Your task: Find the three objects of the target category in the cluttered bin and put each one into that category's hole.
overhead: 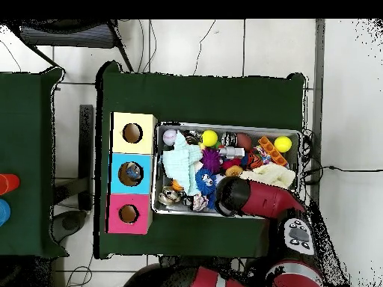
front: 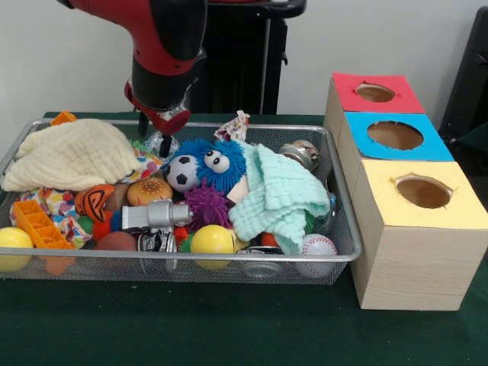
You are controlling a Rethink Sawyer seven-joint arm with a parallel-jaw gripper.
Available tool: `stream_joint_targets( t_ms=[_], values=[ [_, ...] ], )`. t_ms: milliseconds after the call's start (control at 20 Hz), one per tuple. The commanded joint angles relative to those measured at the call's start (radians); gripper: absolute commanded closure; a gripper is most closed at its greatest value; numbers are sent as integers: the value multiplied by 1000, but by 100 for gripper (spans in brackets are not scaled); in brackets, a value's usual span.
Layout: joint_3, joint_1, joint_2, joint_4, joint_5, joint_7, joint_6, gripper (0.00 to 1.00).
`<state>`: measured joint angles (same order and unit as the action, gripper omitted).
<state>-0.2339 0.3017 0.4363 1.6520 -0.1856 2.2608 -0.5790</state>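
Hand (front: pixel 158 130) low at back of bin (front: pixel 335 252), near blue fuzzy toy (front: pixel 210 162); grip state can't tell.

No readable text, label, brand or number shows in either view (the orange ball (front: pixel 94 201) in the wire bin (front: pixel 347 229) bears black markings, but they form no legible letters).

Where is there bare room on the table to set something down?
The green cloth in front of the wire bin lies bare, up to the wooden box with three holes. Inside the bin it is crowded: balls, cloths and toys cover the floor, and the arm hangs over its back.
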Motion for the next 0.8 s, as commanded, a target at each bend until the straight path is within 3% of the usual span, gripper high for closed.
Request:
stream_joint_targets(
  t_ms=[50, 500, 800],
  values=[
    [88, -4, -3, 49, -28, 27, 74, 0],
    [104, 20, 0, 88, 2, 34, 50, 0],
    [107, 30, -45, 106, 9, 60, 93, 0]
  ],
)
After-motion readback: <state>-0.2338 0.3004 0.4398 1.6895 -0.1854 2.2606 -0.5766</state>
